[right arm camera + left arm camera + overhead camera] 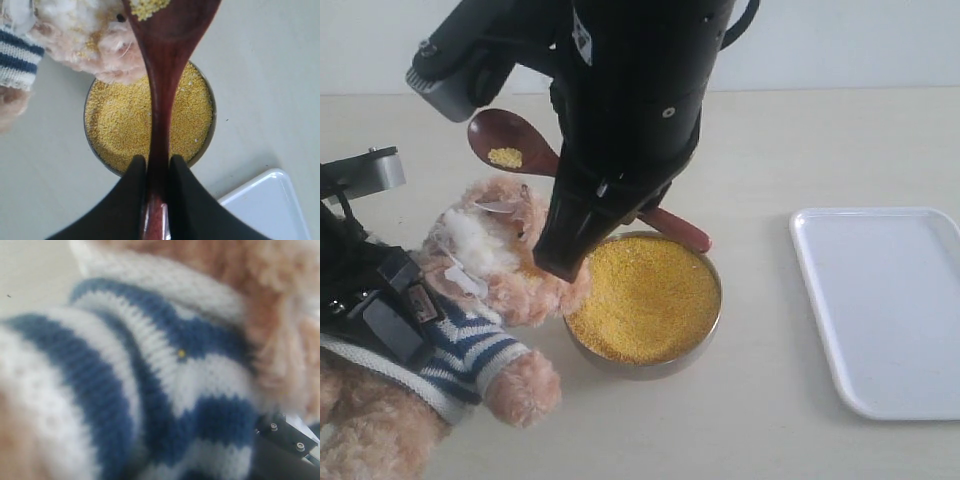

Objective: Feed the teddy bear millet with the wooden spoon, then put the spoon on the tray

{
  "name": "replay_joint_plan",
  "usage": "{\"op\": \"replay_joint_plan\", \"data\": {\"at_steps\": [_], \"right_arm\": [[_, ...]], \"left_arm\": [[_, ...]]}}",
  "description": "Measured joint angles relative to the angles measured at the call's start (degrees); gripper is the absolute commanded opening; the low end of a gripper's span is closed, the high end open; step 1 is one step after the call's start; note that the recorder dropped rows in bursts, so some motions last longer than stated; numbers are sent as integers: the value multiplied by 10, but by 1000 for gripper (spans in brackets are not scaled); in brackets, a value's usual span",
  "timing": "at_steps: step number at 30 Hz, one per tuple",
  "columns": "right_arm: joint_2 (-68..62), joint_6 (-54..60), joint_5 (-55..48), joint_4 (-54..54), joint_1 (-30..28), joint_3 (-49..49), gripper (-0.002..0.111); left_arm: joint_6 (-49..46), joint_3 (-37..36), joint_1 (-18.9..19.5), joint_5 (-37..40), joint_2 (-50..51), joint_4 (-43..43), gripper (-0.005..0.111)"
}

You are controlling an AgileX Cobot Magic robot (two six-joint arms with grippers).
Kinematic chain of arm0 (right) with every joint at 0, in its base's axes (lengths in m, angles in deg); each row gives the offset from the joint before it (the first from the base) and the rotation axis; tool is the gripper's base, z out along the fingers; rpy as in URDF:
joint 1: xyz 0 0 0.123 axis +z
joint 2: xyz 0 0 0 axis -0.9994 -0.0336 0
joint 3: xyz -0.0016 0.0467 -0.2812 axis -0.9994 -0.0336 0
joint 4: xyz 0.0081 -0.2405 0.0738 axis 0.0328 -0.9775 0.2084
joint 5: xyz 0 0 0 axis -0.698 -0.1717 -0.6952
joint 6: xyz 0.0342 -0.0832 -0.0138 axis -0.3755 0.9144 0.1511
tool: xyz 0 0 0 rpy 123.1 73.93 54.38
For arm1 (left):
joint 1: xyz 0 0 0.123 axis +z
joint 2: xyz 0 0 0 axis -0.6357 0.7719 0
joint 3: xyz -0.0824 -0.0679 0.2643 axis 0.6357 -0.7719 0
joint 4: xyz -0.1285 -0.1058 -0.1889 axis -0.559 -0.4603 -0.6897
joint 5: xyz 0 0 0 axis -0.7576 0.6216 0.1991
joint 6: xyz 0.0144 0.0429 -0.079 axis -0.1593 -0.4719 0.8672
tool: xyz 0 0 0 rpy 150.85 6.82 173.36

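spoon: You have the wooden spoon (510,140) lifted off the tabletop (770,420). Its oval bowl is just beyond the bear's head, and its handle slants back over the far rim of the metal bowl (650,368).
load: A small heap of millet (505,157) sits in the spoon; the main supply fills the metal bowl nearly to its rim.
right end effector: The right end effector (156,162) is clamped on the slim handle. Both fingers press its sides with no gap showing.
teddy bear: The teddy bear (490,250) leans toward the metal bowl, its head touching the near-left rim. In the right wrist view, yellow grains lie in the fur beside its muzzle.
left end effector: The left end effector (390,310) sits on the striped shirt and, as far as the pictures show, is closed around the bear's torso. Its own camera shows mostly knit fabric up close.
tray: The tray (880,300) lies well apart to the right of the metal bowl, with no spoon on it.
done: Judging by the loaded spoon, your scoop is made and the feeding step is in hand.
left: You have yet to bring this spoonful to the muzzle. After that, carry the spoon across and set it on the tray.
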Motion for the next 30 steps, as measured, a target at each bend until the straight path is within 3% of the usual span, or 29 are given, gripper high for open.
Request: {"op": "replay_joint_plan", "data": {"at_steps": [30], "right_arm": [[-12,32,57,11,0,-36,0]], "left_arm": [[0,0,0,0,0,0,4]]}}
